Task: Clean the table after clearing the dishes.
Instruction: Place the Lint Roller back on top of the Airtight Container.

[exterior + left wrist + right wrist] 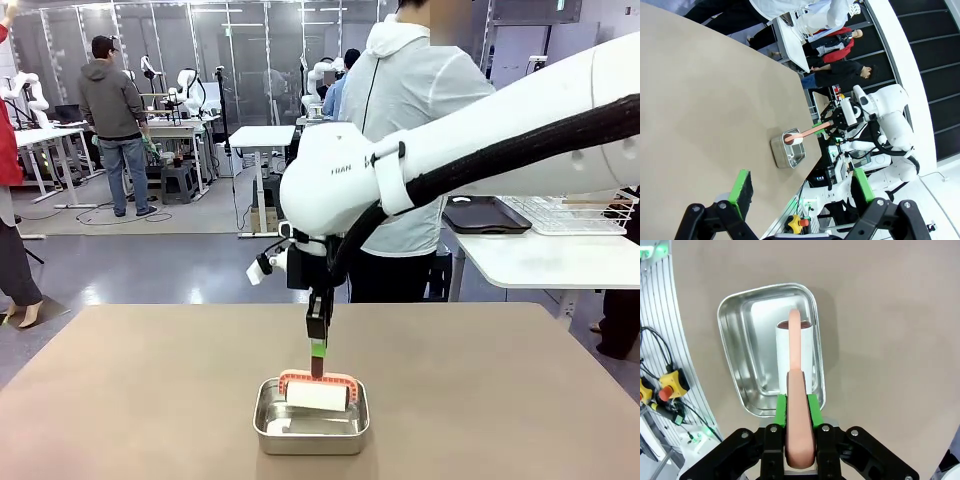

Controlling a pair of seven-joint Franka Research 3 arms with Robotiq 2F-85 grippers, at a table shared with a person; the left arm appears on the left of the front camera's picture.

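A beige-brown table (150, 400) is seen in a lab hall, with a person standing at its far edge. The right tool (796, 407) is clamped on the salmon handle of a lint roller (795, 352), whose white roll is held inside a steel pan (311, 420) near the table's near edge. The left tool (800, 192) is spread wide above the table, holding nothing.

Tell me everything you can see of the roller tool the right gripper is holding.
The roller tool is a lint-roller type: a white cylindrical roll on a salmon-pink plastic frame and handle. The right gripper is shut on the handle, green pads clamping its sides. In the front view the tool hangs handle up, its roll level, over the shiny steel pan near the table's front edge. Whether the roll touches the pan floor cannot be told.
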